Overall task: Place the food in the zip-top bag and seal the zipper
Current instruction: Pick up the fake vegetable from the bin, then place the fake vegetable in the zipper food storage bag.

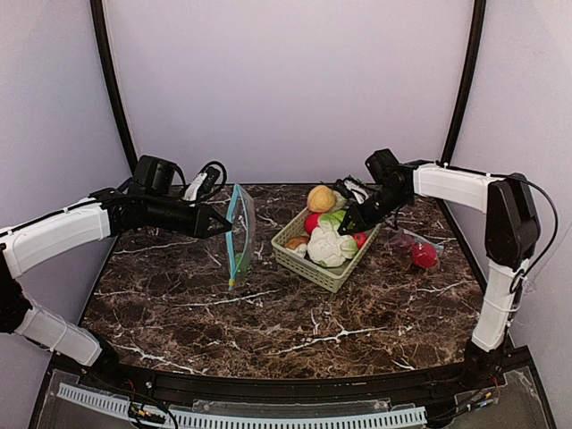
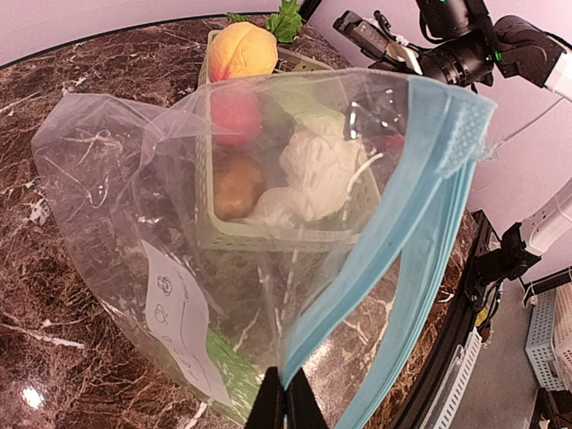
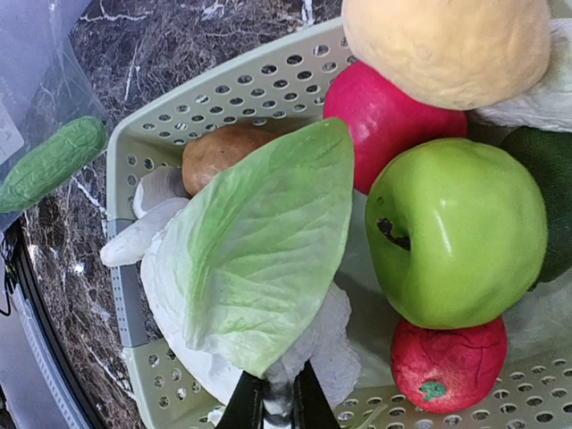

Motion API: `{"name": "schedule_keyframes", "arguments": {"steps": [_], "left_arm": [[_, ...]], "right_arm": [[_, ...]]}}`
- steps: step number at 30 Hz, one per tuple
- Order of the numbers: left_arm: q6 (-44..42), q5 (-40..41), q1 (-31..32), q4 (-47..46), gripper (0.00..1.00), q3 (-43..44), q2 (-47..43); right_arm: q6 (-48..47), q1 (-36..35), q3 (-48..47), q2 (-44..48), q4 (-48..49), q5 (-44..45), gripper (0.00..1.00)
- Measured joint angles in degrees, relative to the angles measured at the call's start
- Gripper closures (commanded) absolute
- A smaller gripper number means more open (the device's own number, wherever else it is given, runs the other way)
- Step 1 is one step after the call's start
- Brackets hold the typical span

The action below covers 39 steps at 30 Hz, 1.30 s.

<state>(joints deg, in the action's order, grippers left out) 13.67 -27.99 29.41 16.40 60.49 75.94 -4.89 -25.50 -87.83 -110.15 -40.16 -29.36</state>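
Left gripper (image 2: pixel 286 404): clenched on the blue zipper strip (image 2: pixel 420 214) of the zip-top bag (image 2: pixel 125 206). It holds the bag upright on the marble table (image 1: pixel 313 331), to the left of the basket (image 1: pixel 308 266) — near it, not touching. One green vegetable (image 2: pixel 231 375) lies at the bottom of the bag.

Right gripper (image 3: pixel 275 409): lowered into the basket, jaws pinched narrow on the white body of the cauliflower (image 3: pixel 259 259) — its green leaf spreads just ahead of the fingers.

Also in the basket: green apple (image 3: pixel 460 232), pink-red fruit (image 3: pixel 380 112), yellow-orange fruit (image 3: pixel 447 40), small red fruit (image 3: pixel 447 366), brown piece (image 3: pixel 219 152).
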Motion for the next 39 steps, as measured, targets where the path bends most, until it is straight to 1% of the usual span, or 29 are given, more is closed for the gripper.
{"name": "schedule_keyframes", "arguments": {"steps": [11, 17, 24, 31, 34, 39], "left_arm": [[-0.04, 2.01, -0.02, -0.02, 0.99, -0.02, -0.33], [-0.02, 2.1, -0.02, -0.04, 0.99, -0.04, -0.44], [0.02, 2.1, -0.02, -0.04, 0.99, -0.26, -0.44], [0.04, 2.01, -0.02, -0.02, 0.99, -0.26, -0.44], [0.15, 1.75, -0.02, -0.02, 0.99, -0.26, -0.37], [0.52, 1.18, -0.02, -0.02, 0.99, -0.26, 0.44]], "right_arm": [[4.72, -0.59, 0.04, 10.1, 0.39, 6.29, 1.0], [6.88, -3.41, -0.46, 16.55, 0.28, 9.42, 1.0], [9.18, -10.25, -3.5, 20.57, 0.07, 13.09, 1.0], [12.11, -17.22, -6.08, 20.65, -0.94, 18.1, 1.0], [13.2, -20.9, -8.87, 20.13, -1.16, 20.46, 1.0], [13.64, -26.14, -10.82, 19.8, 0.87, 21.59, 1.0]]}}
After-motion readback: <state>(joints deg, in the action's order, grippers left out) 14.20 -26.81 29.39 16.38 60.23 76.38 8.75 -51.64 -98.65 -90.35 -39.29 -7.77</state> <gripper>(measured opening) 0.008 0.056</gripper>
